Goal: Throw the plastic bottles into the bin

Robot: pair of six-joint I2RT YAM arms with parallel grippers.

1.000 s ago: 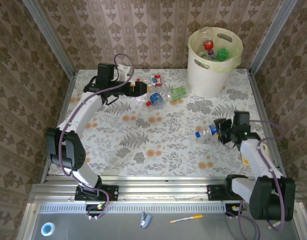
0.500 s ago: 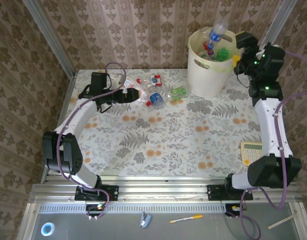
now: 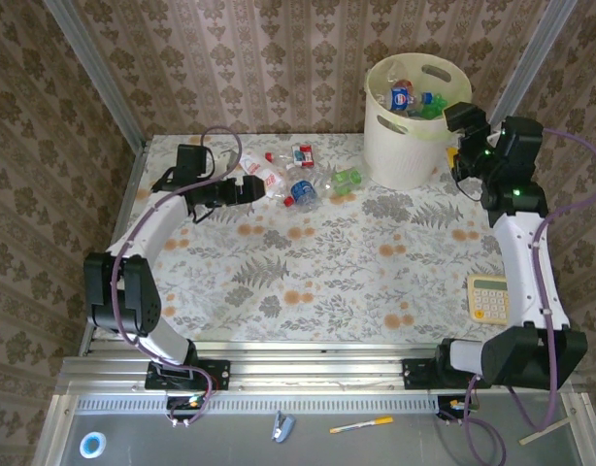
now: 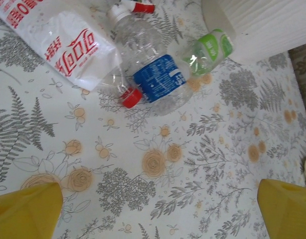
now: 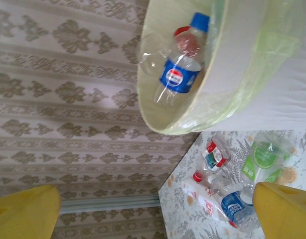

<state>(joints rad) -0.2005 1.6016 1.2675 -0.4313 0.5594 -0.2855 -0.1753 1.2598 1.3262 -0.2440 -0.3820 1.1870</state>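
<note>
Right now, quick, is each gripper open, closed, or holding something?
Left gripper: open, holding nothing.
Right gripper: open, holding nothing, facing the tall round cream-white plastic bin.

We see the desk (image 3: 317, 291) open in the middle; bottles (image 3: 300, 189) crowd its far edge, the bin (image 3: 400, 146) its far-right corner.
</note>
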